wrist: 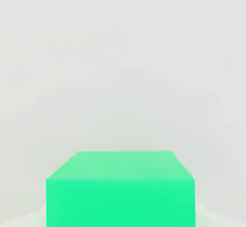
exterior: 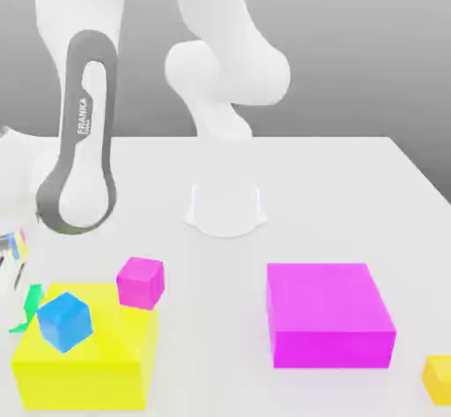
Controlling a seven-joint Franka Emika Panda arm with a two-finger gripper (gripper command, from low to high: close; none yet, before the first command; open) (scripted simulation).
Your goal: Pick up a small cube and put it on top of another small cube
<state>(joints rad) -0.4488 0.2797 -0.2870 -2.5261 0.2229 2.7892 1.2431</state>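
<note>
Two small cubes, blue (exterior: 64, 322) and magenta (exterior: 141, 283), crowd the yellow block (exterior: 85, 380) (awkward).

White table (exterior: 343, 186) holds yellow block (exterior: 84, 384), magenta block (exterior: 330, 301) — and orange cube (exterior: 440, 380).

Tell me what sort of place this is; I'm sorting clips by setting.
Likely a simulated robotics workspace: a white robot arm, a plain pale tabletop and flat-colored blocks like the large magenta one.

The arm (exterior: 85, 133) bent down toward the exterior view's left, its gripper (wrist: 121, 216) around a green cube, low over the table (exterior: 211, 274).
</note>
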